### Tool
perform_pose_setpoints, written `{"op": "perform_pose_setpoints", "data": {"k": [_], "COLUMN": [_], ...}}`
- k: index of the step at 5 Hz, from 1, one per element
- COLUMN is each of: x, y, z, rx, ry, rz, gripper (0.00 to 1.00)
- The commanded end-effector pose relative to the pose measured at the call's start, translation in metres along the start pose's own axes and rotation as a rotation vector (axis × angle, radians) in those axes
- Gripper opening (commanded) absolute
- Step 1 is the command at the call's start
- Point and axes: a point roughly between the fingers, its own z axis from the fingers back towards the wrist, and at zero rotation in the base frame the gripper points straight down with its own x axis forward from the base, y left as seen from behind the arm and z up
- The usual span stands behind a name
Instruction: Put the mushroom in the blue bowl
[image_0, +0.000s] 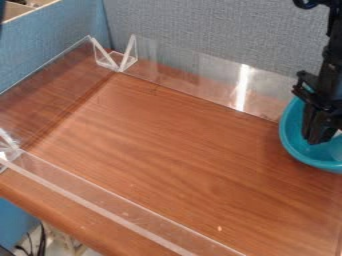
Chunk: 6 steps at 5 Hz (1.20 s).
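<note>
The blue bowl (299, 146) sits at the table's right edge, partly cut off by the frame. My gripper (321, 136) points straight down into it, with its dark fingers pressed together low inside the bowl. The gripper is shut, and nothing shows between the fingertips. The mushroom is hidden; I cannot see it in the bowl, in the gripper or on the table.
The brown wooden tabletop (160, 140) is ringed by a low clear acrylic wall (201, 75), with clear brackets (118, 55) at the back left. A grey partition stands behind it and a blue panel (47, 45) to the left. The front edge drops off at the lower left.
</note>
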Motion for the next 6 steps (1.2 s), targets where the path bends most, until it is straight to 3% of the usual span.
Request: {"op": "perform_pose_setpoints", "data": {"k": [1,2,4,6], "x": [0.005,0.007,0.008,0.0], "y": [0.004,0.003,0.003,-0.01], "z": [0.02,0.019,0.033,0.036], "rx": [0.017,0.015,0.003,-0.008], "ry": [-0.057,-0.053,-0.039,-0.024], "rz": [0.058,0.1,0.04,0.048], "gripper": [0.0,0.0,0.0,0.0]}}
